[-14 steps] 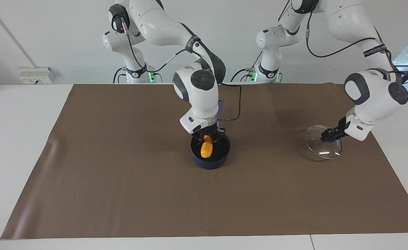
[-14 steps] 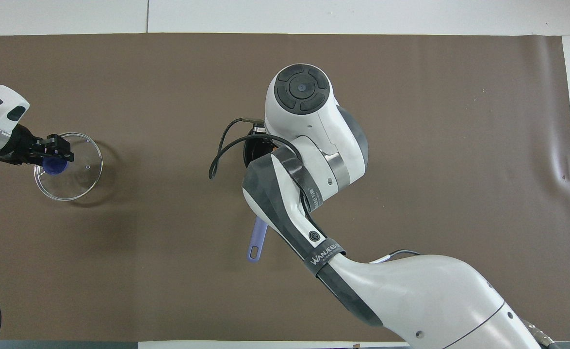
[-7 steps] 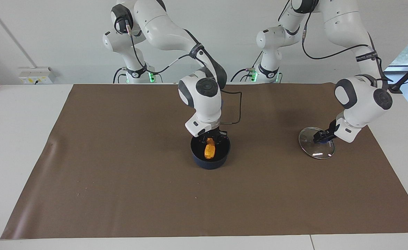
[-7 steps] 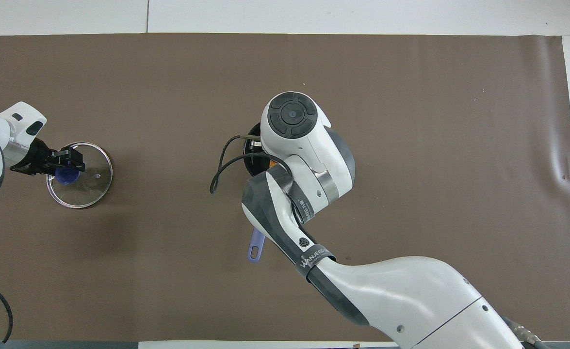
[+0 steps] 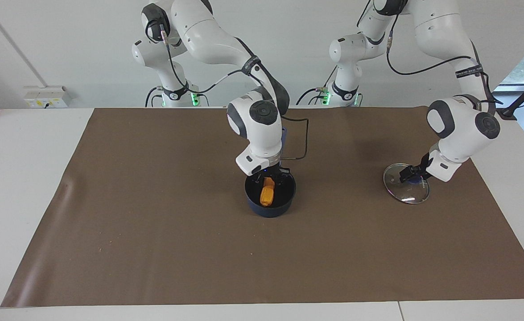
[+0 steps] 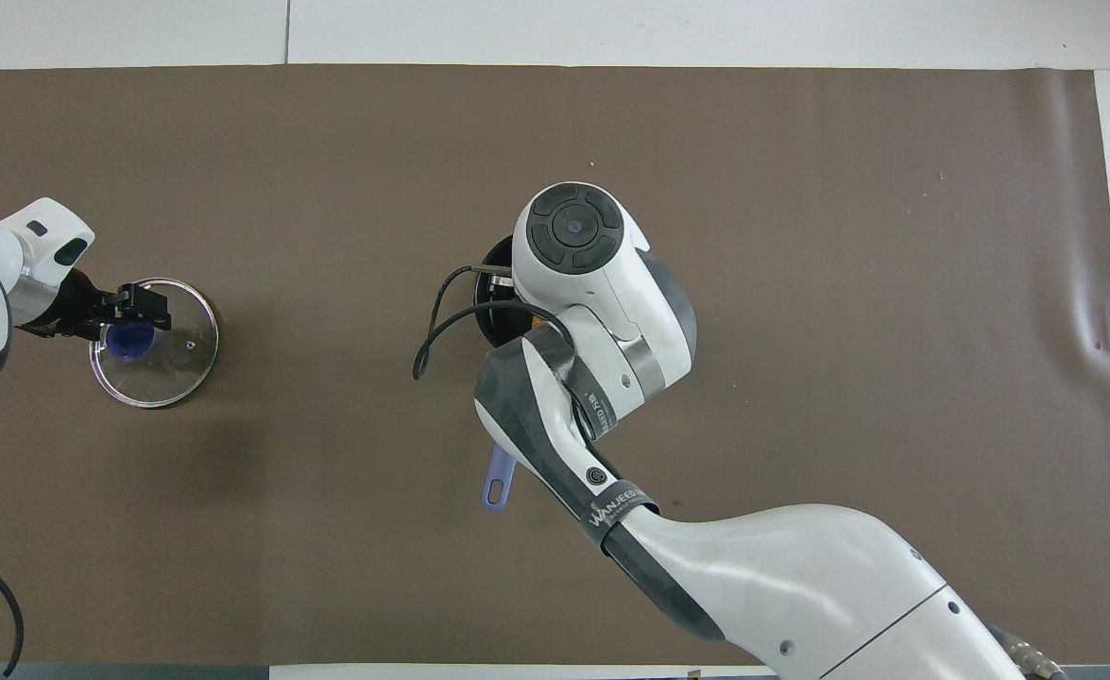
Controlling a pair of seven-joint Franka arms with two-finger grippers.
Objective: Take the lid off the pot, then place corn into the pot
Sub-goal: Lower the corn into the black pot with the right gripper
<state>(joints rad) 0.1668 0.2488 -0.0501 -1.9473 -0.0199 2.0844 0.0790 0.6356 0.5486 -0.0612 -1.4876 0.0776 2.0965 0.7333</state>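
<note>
The dark blue pot [image 5: 285, 201] stands on the mat's middle, its light blue handle [image 6: 499, 477] pointing toward the robots. The yellow-orange corn [image 5: 266, 195] is inside the pot, tilted, its upper end at my right gripper [image 5: 270, 179], which reaches down into the pot. In the overhead view the right arm hides that gripper and most of the pot [image 6: 492, 326]. The glass lid [image 5: 403, 194] lies flat on the mat toward the left arm's end. My left gripper [image 5: 409, 174] is opening at its blue knob [image 6: 129, 341]; the overhead view shows the lid [image 6: 175, 366] and that gripper [image 6: 144, 307] too.
A brown mat [image 5: 154, 223] covers most of the white table. A black cable [image 6: 432, 326] loops off the right wrist beside the pot. A wall socket box [image 5: 47, 96] sits past the table's edge near the right arm's base.
My left gripper has lowered the tilted lid flat onto the mat. My right gripper has sunk lower into the pot with the corn, which now sits deeper inside.
</note>
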